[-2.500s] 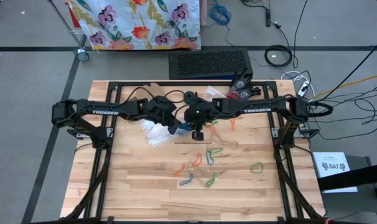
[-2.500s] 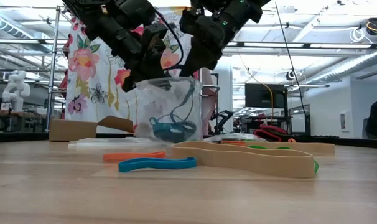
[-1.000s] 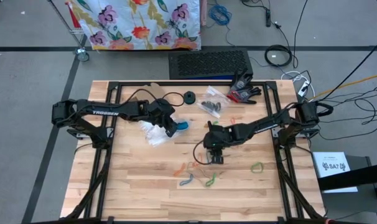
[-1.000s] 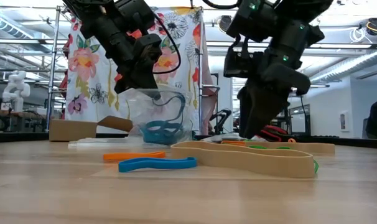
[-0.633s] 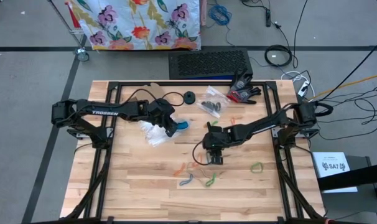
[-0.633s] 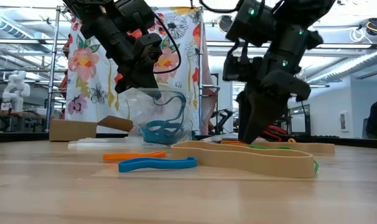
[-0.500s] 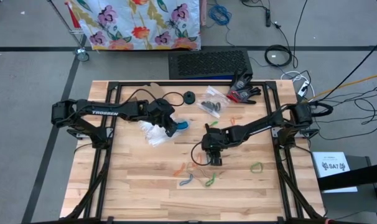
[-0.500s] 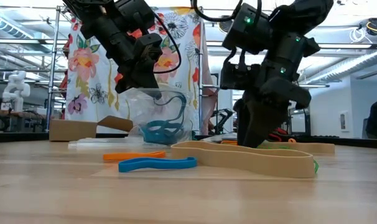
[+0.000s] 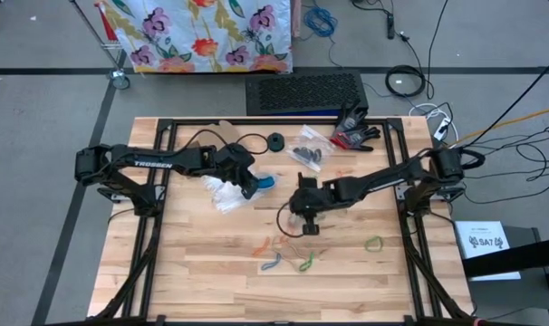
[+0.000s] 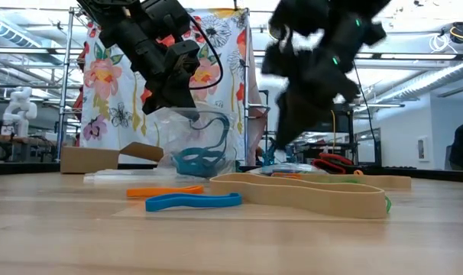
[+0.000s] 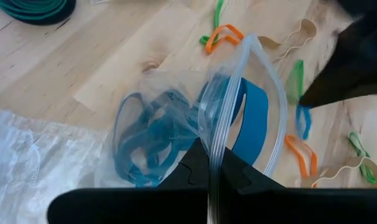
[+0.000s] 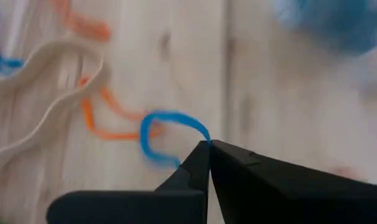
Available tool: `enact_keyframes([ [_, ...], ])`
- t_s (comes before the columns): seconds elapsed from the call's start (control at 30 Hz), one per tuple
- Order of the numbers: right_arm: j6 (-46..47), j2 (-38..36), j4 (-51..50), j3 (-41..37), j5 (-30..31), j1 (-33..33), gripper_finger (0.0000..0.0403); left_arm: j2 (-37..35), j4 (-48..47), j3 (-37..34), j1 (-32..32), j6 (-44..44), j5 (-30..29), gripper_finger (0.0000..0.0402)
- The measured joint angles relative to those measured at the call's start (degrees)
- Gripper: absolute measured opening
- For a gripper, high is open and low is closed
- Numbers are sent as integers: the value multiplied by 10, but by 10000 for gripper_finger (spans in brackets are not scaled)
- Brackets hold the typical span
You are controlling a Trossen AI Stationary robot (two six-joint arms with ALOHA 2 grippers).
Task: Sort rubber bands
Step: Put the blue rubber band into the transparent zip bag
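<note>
While half a second ago the right claw [image 12: 208,144] stood low over the loose bands with its fingers apart, it now has them pinched together on a thin blue rubber band [image 12: 165,134] and is lifted off the wooden desk [image 9: 202,272], shifted toward the desk's middle. That reads as a successful pick, so the likely next step is carrying this loop across to the clear plastic zip bag [image 11: 176,124] that already holds several blue bands. The left claw [image 11: 213,163] stays clamped on that bag's rim, holding its mouth up just left of the desk's centre, unmoved. Loose bands remaining near the middle of the desk's front half, as far as the high view shows: roughly two orange, two or three green, one blue, and one long tan band [image 10: 300,192]; one more green band [image 9: 374,244] lies alone toward the right edge. Exact counts are uncertain where loops overlap.
</note>
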Motion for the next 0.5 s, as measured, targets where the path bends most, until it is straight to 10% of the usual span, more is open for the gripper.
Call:
enact_keyframes([
  [0.5, -178, -23, 56, 141, 108, -53, 1, 0, 12, 0, 0, -31, 23, 0],
])
